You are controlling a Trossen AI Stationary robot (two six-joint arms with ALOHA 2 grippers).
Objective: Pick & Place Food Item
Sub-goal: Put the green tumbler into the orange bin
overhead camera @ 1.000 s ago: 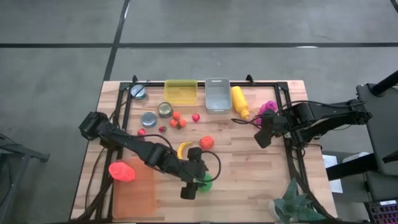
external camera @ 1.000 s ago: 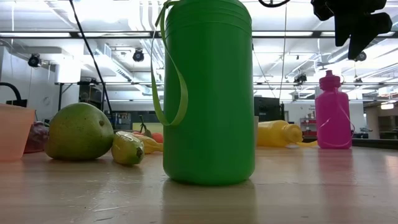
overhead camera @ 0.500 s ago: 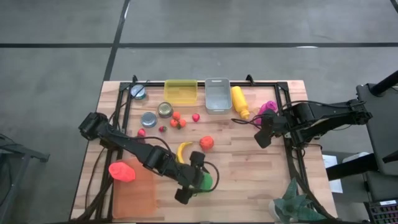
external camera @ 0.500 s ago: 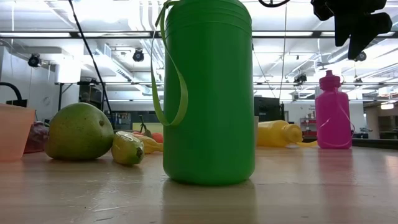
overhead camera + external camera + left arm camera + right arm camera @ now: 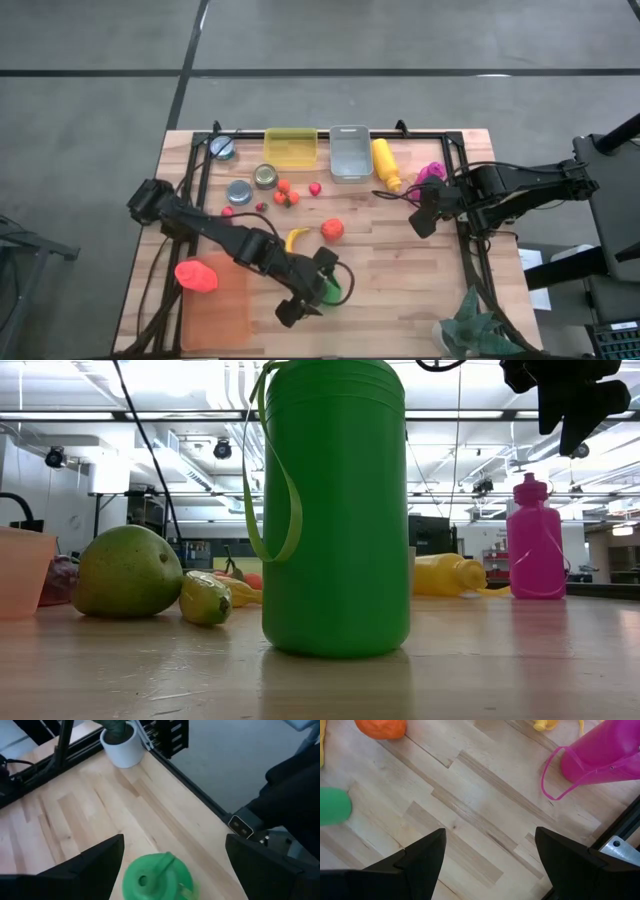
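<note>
1. The green bottle (image 5: 335, 505) stands upright at the table's near edge, and the left gripper (image 5: 300, 305) hangs over it with its fingers (image 5: 90, 865) spread wide and nothing between them. The bottle's cap and strap sit right between those fingers in the left wrist view. If the arm drops or swings from here, I judge it could clip the tall bottle and tip it, and it might roll off the near edge.

2. Just beyond the bottle lie a green mango (image 5: 127, 572) and the greenish end of the banana, which look like the nearest food. Reaching for either means passing close to the bottle, and a round fruit may well squirt out of a hurried pinch.

3. The orange tray (image 5: 215, 305) lies at the near left with a red-pink item (image 5: 196, 275) at its far corner. Whether that is the drop spot I cannot tell; a release over its rim could let the food roll back out.

4. Farther back are the rest of the banana (image 5: 294, 239), an orange-red fruit (image 5: 332, 229) and several small red and orange fruits (image 5: 287, 192), closely packed, so one grab may knock its neighbours.

5. The right gripper (image 5: 424, 218) waits at the right, fingers (image 5: 417, 862) apart and empty, near the pink bottle (image 5: 605, 752). A sudden move there could topple that bottle.
</note>
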